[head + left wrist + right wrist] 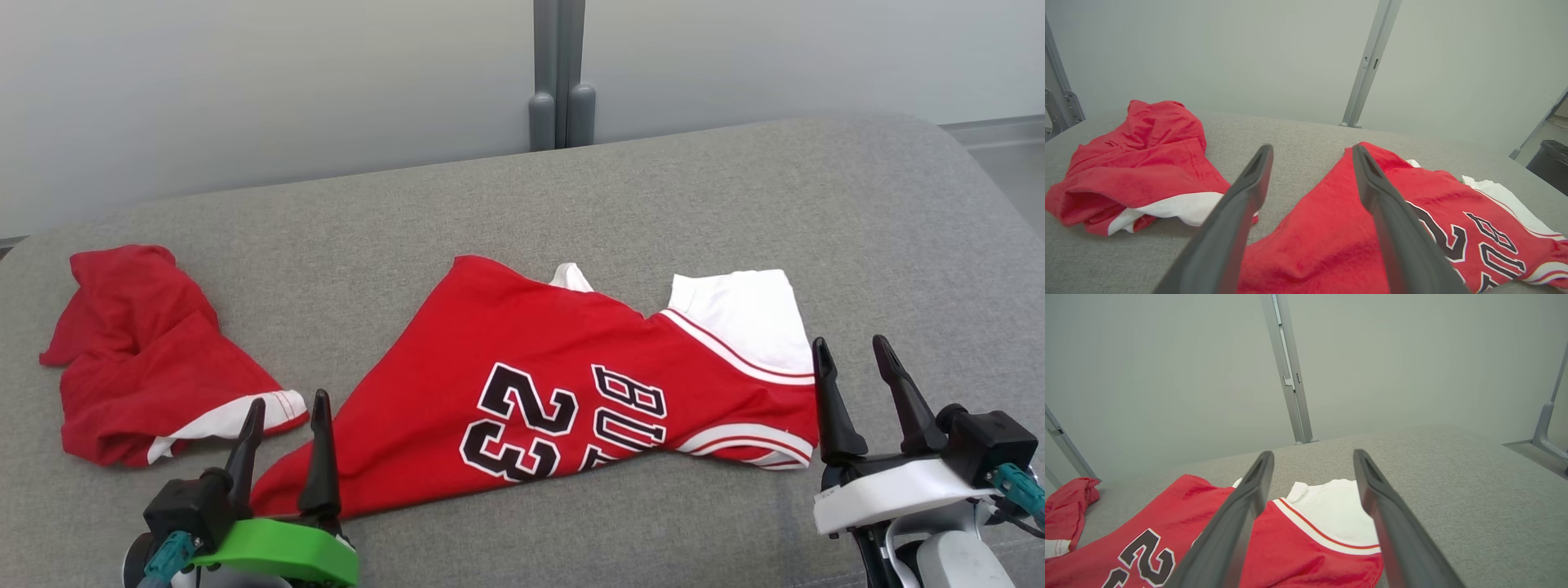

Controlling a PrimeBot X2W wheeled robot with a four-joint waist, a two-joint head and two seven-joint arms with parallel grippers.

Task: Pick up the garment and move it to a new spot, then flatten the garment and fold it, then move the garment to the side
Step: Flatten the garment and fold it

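- The red number 23 jersey [555,359] lies mid-counter [735,188], spread but skewed, with its white sleeve toward the robot's right.
- The left end effector [288,400] has its fingers apart and empty, poised at the jersey's near-left corner.
- The right end effector [851,343] is likewise parted and empty, just beside the striped sleeve edge.
- Flattening looks to be the step in hand: pinch both opposite ends low, then draw them apart evenly along the surface.
- Keep the left fingers off the crumpled red garment [139,343] lying close by.
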